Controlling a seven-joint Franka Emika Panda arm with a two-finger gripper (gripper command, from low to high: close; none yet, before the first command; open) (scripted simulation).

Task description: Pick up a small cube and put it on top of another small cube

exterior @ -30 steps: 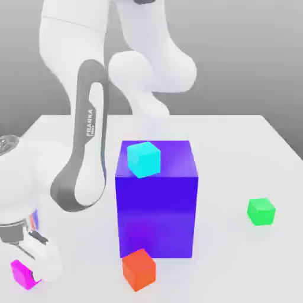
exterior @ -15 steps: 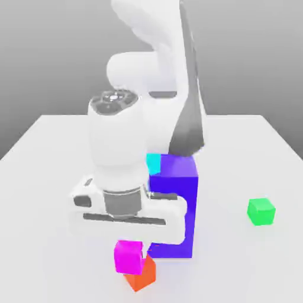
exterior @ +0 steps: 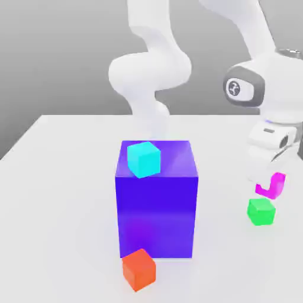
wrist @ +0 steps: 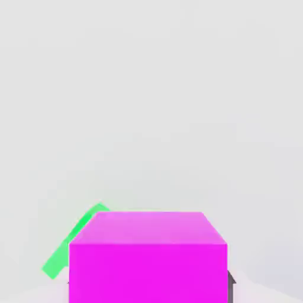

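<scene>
The small bright magenta-pink cube (exterior: 271, 184) was seen clamped between the fingers of the white two-finger gripper (exterior: 271, 177), held in the air at the exterior view's right, just above the small bright green cube (exterior: 261, 211) and apart from it. The magenta-pink cube, having equal sides, showed no long axis; in the hand view its top face (wrist: 148, 228) lay level and one flat face was turned squarely toward the camera. In that view a corner of the green cube (wrist: 68, 251) was seen jutting out from behind it, so the two were not squarely lined up. The green cube rested on the white table (exterior: 59, 177), turned slightly askew. To its left stood the large blue-purple block (exterior: 157, 207), with a small cyan cube (exterior: 144, 158) resting on its top. A small orange-red cube (exterior: 139, 269) lay on the table at the block's near side, just beside it.
</scene>
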